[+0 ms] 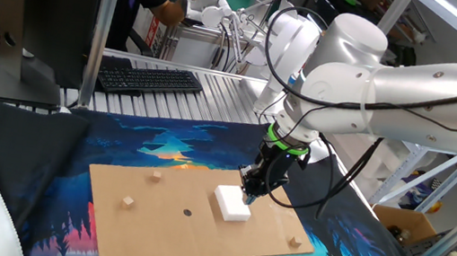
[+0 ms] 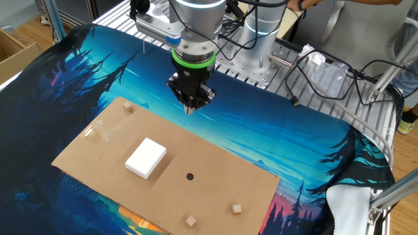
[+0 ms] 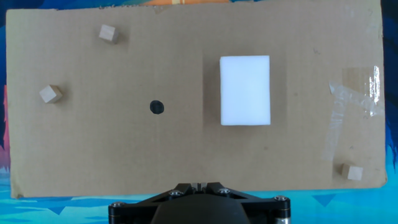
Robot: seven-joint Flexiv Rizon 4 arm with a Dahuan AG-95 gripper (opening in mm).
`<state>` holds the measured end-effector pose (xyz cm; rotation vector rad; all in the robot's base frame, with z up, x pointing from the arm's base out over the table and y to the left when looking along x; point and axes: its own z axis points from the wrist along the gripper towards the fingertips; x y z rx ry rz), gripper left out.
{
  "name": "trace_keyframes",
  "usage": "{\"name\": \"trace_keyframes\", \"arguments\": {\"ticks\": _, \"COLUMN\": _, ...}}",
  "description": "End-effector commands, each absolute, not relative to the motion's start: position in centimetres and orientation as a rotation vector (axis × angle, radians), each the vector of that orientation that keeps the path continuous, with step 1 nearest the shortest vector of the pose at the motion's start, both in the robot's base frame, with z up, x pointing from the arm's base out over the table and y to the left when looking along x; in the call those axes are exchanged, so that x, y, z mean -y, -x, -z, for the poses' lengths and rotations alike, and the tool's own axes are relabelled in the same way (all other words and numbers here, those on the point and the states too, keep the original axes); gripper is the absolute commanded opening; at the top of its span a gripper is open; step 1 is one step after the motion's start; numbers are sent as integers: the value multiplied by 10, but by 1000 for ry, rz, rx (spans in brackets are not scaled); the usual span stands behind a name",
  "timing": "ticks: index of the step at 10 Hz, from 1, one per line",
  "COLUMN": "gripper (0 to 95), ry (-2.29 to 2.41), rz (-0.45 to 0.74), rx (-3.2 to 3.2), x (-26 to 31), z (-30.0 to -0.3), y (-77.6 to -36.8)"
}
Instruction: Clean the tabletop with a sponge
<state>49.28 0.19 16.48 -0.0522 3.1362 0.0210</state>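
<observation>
The white sponge lies flat on the brown cardboard tabletop, right of its small dark dot. My gripper hangs above the board's near edge, in front of the sponge, fingers together and holding nothing. In the other fixed view the gripper is raised above the mat, apart from the sponge and the board. The hand view looks straight down on the sponge, the dot and the board; the closed gripper shows at the bottom edge.
Three small tan wooden cubes lie on the board, and a clear tape patch is at its right end. The board rests on a blue printed mat. A keyboard and monitor stand behind.
</observation>
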Motion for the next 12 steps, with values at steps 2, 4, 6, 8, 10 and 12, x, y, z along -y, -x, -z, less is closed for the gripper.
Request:
{"name": "trace_keyframes", "arguments": {"ticks": 2, "gripper": 0, "ry": 56, "rz": -10, "rx": -3136, "x": -2, "z": -165, "y": -493}}
{"name": "trace_keyframes", "arguments": {"ticks": 4, "gripper": 0, "ry": 53, "rz": -5, "rx": -3136, "x": -2, "z": -165, "y": -493}}
{"name": "trace_keyframes", "arguments": {"ticks": 6, "gripper": 0, "ry": 52, "rz": 0, "rx": -3137, "x": -2, "z": -165, "y": -493}}
{"name": "trace_keyframes", "arguments": {"ticks": 8, "gripper": 0, "ry": 55, "rz": 2, "rx": -3137, "x": -2, "z": -165, "y": -493}}
{"name": "trace_keyframes", "arguments": {"ticks": 10, "gripper": 0, "ry": 53, "rz": 4, "rx": -3138, "x": -2, "z": -164, "y": -493}}
{"name": "trace_keyframes", "arguments": {"ticks": 12, "gripper": 0, "ry": 50, "rz": 5, "rx": -3138, "x": -2, "z": -164, "y": -493}}
